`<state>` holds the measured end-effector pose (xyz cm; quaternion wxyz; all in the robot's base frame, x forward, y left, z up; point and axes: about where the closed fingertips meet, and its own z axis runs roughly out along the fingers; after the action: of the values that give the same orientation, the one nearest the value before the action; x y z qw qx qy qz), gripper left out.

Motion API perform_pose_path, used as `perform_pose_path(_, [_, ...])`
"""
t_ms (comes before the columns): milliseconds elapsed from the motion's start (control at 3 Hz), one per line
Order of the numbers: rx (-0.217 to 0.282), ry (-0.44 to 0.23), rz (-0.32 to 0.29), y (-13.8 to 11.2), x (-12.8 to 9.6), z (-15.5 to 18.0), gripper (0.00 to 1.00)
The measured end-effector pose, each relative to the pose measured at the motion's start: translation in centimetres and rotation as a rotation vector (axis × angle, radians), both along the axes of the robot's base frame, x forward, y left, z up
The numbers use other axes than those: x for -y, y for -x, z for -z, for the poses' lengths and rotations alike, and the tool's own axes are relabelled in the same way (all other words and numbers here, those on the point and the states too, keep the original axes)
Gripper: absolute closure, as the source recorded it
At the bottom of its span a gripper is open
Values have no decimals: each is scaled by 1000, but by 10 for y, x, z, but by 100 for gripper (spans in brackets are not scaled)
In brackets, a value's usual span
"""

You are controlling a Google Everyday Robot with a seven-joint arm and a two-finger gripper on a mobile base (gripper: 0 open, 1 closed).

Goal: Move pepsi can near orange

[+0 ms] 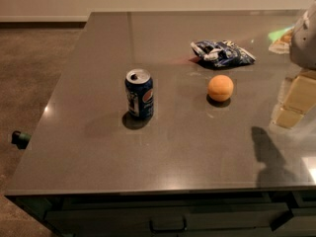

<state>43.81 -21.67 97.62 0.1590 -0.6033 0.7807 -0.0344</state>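
Observation:
The pepsi can [139,94] stands upright on the dark grey table [98,147], left of the middle, with its opened silver top showing. The orange [220,88] sits on the table to the right of the can, about a can's height and a half away from it. My gripper [295,100] is at the right edge of the view, pale yellow below a grey-white arm part [305,36]. It is well to the right of the orange and far from the can, and it holds nothing that I can see.
A blue-and-white foil snack bag [222,53] lies behind the orange. The table's left edge drops to a brown carpeted floor [29,63]. A drawer handle [168,226] shows below the front edge. The arm's shadow [269,157] falls on the table at the front right.

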Motion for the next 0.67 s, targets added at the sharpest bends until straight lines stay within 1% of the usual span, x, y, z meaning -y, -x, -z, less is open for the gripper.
perform_pose_path(333, [3, -13, 1, -2, -7, -3, 0])
perform_pose_path(667, [15, -79, -12, -12, -28, -8, 0])
